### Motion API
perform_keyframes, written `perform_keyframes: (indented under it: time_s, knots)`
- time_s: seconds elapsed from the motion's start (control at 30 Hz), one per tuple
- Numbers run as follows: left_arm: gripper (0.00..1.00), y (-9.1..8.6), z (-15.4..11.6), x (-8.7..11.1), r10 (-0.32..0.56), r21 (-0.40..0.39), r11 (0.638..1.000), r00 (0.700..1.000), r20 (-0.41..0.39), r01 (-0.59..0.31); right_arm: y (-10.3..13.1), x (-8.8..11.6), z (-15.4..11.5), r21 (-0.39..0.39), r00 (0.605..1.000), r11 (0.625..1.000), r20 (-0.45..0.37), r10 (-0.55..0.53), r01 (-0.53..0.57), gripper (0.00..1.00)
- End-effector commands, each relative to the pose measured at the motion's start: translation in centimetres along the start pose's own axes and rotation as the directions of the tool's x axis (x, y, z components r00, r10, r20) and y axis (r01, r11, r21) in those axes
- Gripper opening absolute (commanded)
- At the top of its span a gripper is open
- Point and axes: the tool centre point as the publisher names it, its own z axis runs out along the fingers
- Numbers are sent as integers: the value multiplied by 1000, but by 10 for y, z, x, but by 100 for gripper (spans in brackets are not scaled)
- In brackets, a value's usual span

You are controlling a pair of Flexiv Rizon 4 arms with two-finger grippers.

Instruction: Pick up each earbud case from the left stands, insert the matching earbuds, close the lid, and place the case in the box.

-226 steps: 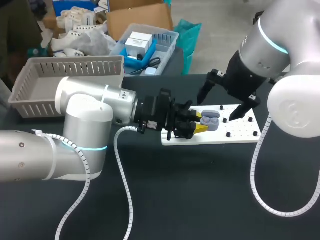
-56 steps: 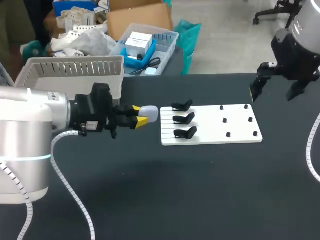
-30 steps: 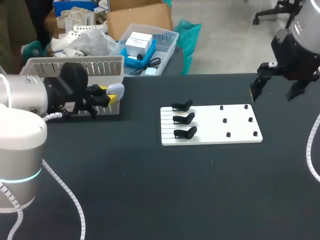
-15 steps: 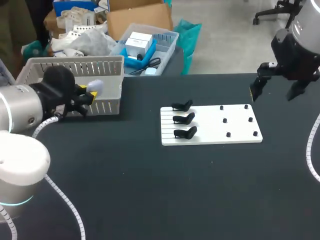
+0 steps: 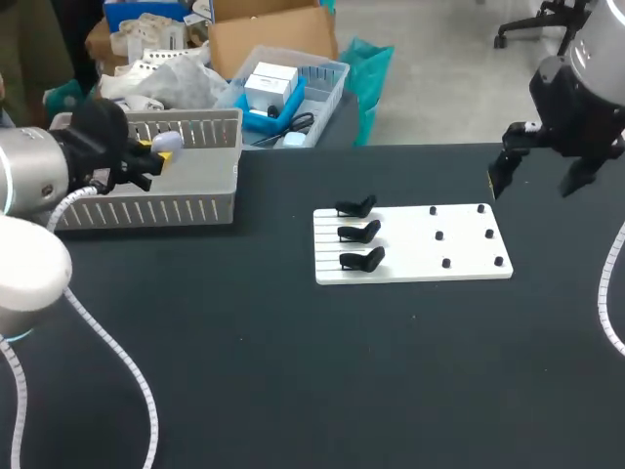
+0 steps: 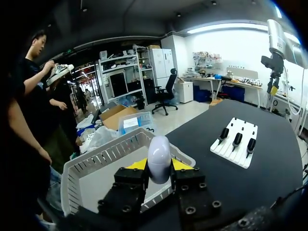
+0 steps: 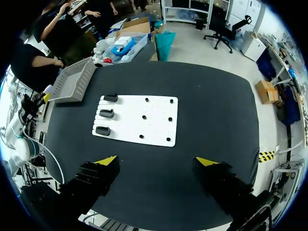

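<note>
- Earbud case (image 5: 167, 141) sits with its lid shut, pale and rounded, in your left gripper (image 5: 156, 152). The two yellow-tipped fingers (image 6: 136, 164) pinch it from both sides, and its top stands out past the tips.
- You hold the case over the open top of the grey slatted basket (image 5: 146, 209) at the far left of the black table (image 5: 293, 371). In the left wrist view, the basket's rim (image 6: 96, 161) and grey floor lie just beyond the fingers.
- Your right gripper (image 5: 540, 181) hangs over the table's far right side with its fingers spread wide, holding nothing and touching nothing.
- Below it you see the white board (image 7: 154, 122), flat on the table and well apart from the basket.
- Three black stands (image 5: 359, 233) line the board's left side in a row.
</note>
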Motion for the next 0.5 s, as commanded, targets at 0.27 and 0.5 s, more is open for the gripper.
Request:
perform_keyframes:
  time_s: [0.27, 0.5]
  knots:
    - [0, 47, 62, 14, -1, 179, 984, 1000, 17, -2, 0, 0, 0, -1, 1000, 1000, 1, -1, 1, 100]
    - [0, 53, 89, 23, 16, 255, 967, 1000, -6, -14, 0, 0, 0, -1, 1000, 1000, 1, -1, 1, 100]
